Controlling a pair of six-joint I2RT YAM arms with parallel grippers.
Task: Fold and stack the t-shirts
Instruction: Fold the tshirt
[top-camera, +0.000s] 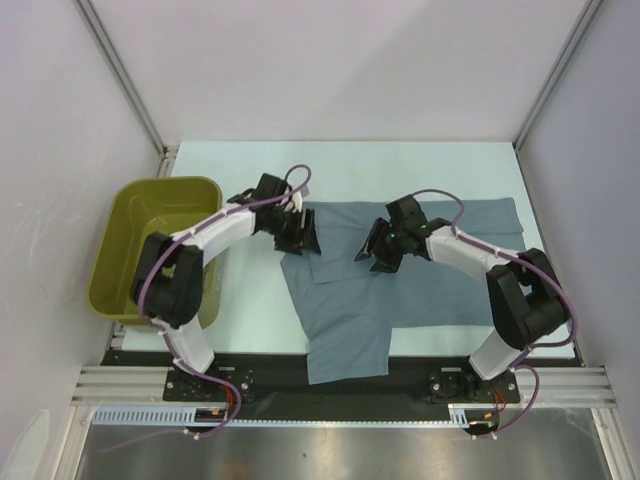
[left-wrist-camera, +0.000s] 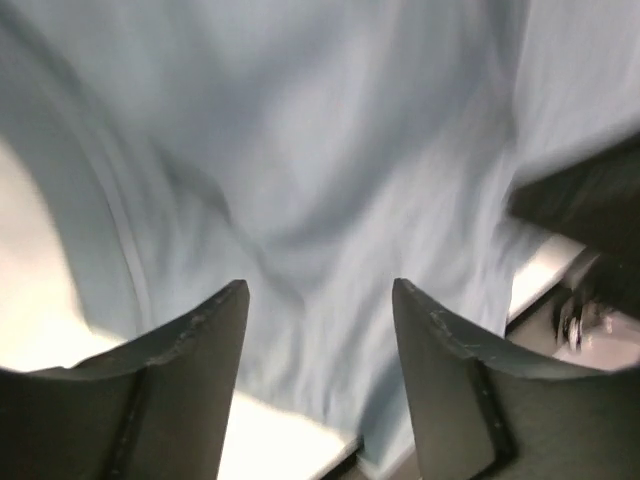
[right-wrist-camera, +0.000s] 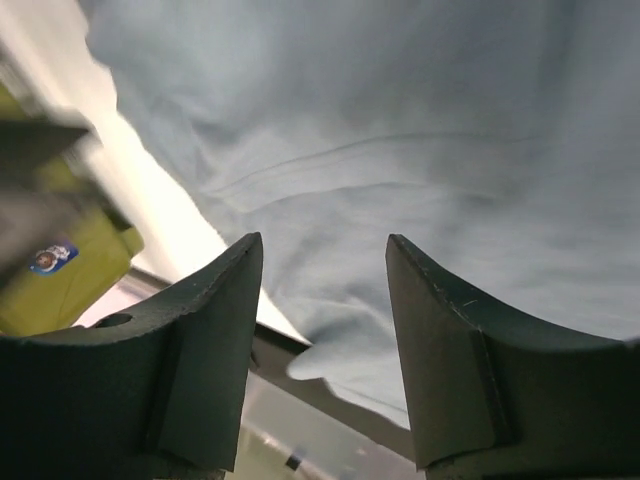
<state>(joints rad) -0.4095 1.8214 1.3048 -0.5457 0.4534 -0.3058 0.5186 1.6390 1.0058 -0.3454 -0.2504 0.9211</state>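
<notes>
One slate blue-grey t-shirt (top-camera: 420, 270) lies spread and creased on the pale table, and one flap of it reaches over the black front rail. My left gripper (top-camera: 300, 238) hovers over the shirt's far left corner. In the left wrist view the gripper (left-wrist-camera: 320, 290) is open, with only blurred cloth (left-wrist-camera: 330, 150) below its fingers. My right gripper (top-camera: 373, 250) is over the shirt's far middle part. It (right-wrist-camera: 325, 245) is open too, empty, above rumpled fabric (right-wrist-camera: 400, 120) and its near edge.
An olive basket (top-camera: 150, 240) stands at the table's left edge, beside the left arm; it also shows as the olive basket (right-wrist-camera: 60, 290) in the right wrist view. White walls close in both sides and the back. The black rail (top-camera: 420, 368) runs along the near edge.
</notes>
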